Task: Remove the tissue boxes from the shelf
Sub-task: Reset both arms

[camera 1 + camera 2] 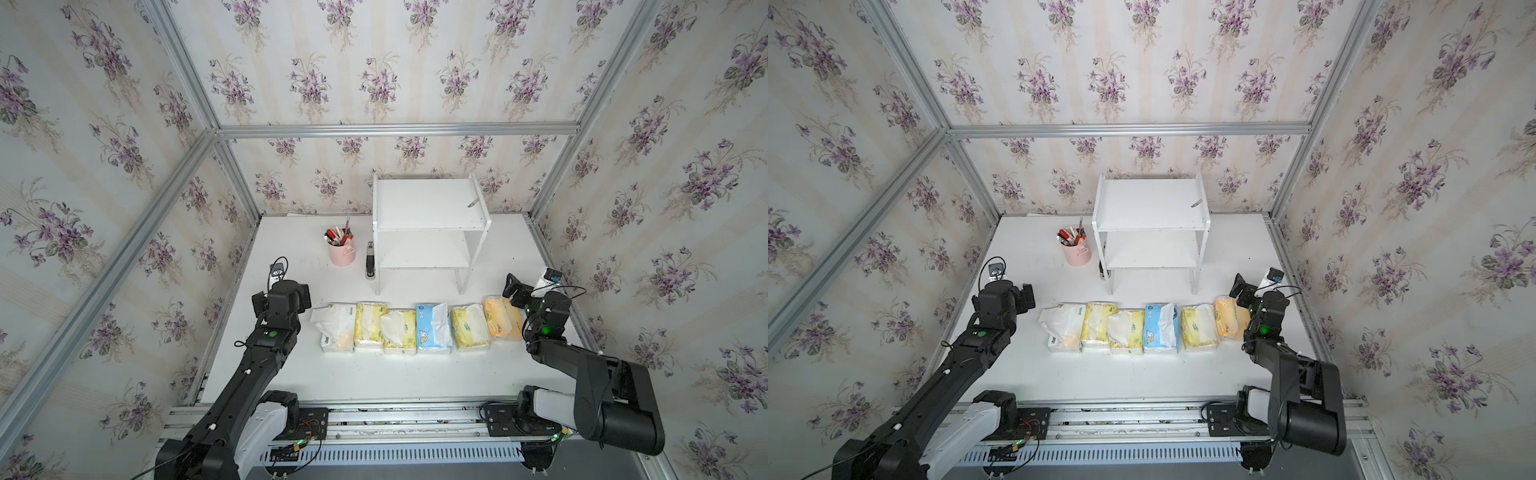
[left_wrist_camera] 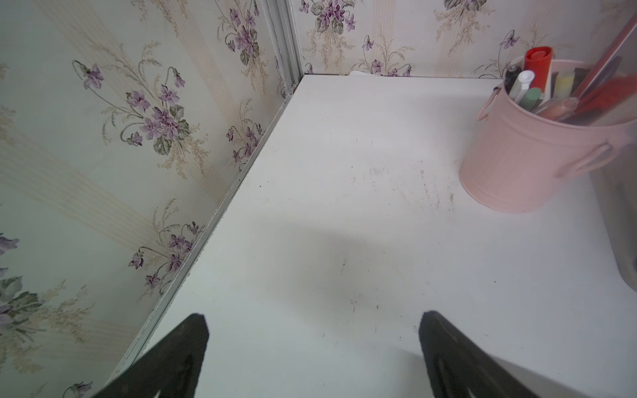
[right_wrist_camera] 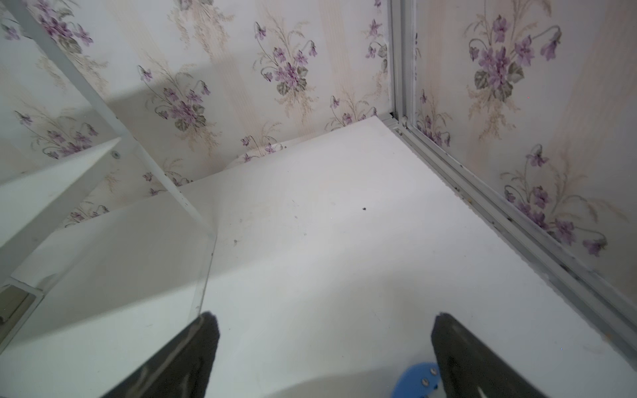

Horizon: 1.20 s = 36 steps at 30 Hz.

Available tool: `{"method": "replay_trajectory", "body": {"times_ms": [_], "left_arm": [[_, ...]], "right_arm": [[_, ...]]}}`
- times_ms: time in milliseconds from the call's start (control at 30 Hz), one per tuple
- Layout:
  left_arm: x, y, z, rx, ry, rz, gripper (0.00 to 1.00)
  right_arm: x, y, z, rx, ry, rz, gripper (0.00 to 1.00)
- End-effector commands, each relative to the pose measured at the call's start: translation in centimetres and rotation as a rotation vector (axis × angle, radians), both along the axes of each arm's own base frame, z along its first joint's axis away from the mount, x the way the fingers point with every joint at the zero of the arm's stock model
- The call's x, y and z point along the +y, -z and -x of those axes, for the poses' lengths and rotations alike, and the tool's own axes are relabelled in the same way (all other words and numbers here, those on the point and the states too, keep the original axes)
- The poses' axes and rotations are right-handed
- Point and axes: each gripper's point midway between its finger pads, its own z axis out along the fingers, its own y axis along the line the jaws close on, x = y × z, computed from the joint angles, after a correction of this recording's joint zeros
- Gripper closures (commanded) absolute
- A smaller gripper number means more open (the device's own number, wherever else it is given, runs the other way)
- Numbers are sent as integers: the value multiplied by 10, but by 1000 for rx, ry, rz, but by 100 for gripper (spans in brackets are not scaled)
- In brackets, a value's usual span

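Jaws left and right stand fully apart, holding nothing, poised over the white table.

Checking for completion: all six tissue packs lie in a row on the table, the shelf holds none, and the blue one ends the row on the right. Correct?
No: in both top views the orange pack ends the row on the right; the blue pack is third from that end. The rest stands.

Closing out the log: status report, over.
Both open, empty: left tool, right tool. Six tissue boxes lined up on the table, none on the shelf. Nothing blocking the arms.
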Motion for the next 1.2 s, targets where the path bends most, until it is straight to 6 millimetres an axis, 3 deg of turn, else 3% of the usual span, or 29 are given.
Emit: {"method": "replay_trajectory", "body": {"times_ms": [0,133,533,967,1067,1100,1167], "left_arm": [[0,-4,-9,-60,17,8,1],[1,5,-12,-69,25,2,1],[-9,38,-30,-55,104,4,1],[-35,32,-62,-138,286,-20,1],[-34,50,-73,-136,287,-17,1],[-35,67,-76,-98,295,-16,1],[-33,63,-87,-99,284,-21,1]], "right_arm": [[11,-26,-8,-134,-59,-2,0],[32,-16,-1,-170,-131,51,0],[38,-24,13,-233,-140,81,0],[37,-15,17,-232,-85,111,0],[38,-18,18,-258,-84,115,0],[37,-16,17,-245,-84,112,0],[37,-16,17,-241,-82,112,0]]}}
